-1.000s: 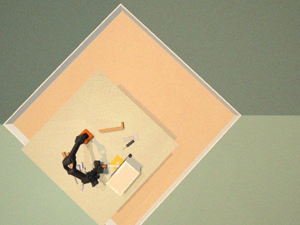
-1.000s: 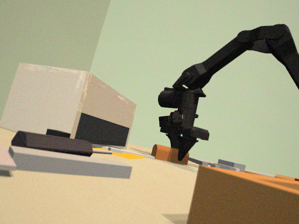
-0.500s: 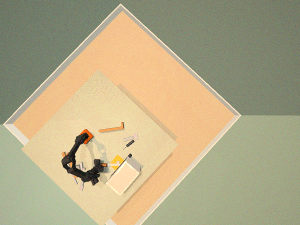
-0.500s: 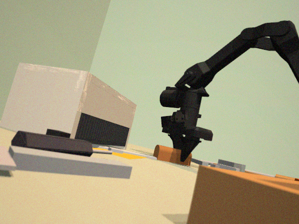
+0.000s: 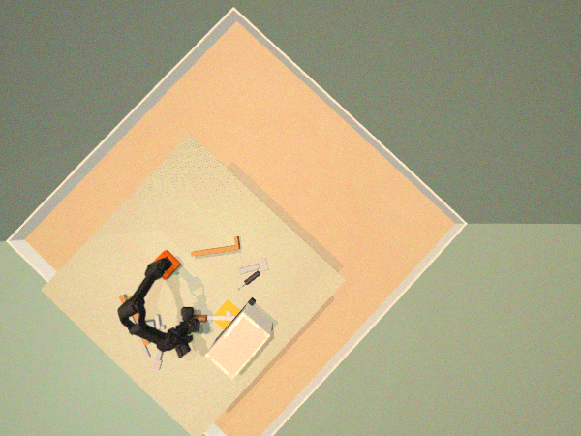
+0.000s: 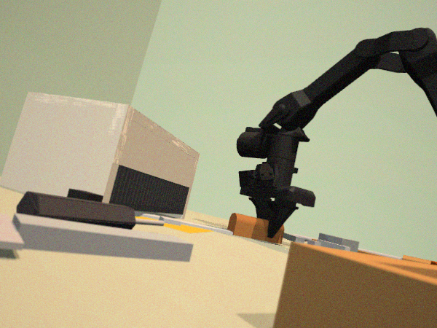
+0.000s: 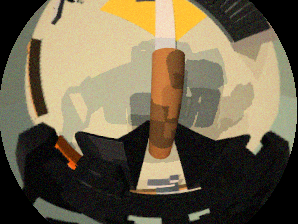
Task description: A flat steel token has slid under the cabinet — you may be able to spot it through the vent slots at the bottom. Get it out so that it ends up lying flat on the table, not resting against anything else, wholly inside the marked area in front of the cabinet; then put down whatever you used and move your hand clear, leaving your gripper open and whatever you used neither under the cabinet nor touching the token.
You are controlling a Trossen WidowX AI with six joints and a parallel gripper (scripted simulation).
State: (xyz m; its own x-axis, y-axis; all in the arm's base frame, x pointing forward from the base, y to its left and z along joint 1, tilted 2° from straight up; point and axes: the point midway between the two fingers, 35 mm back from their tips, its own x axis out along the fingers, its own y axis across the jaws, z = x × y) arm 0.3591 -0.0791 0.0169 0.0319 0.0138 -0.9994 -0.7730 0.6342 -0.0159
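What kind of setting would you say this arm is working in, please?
Probably a bare test bench: a beige table top carrying a pale box-shaped cabinet, a yellow marked patch before it, and scattered tools like an orange L-shaped bar.

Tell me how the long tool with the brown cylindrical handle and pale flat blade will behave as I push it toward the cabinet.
The tool probably stays stiff: its blade looks straight across the yellow marked area. The gripper clamps only the round handle, so it might twist if the tip catches.
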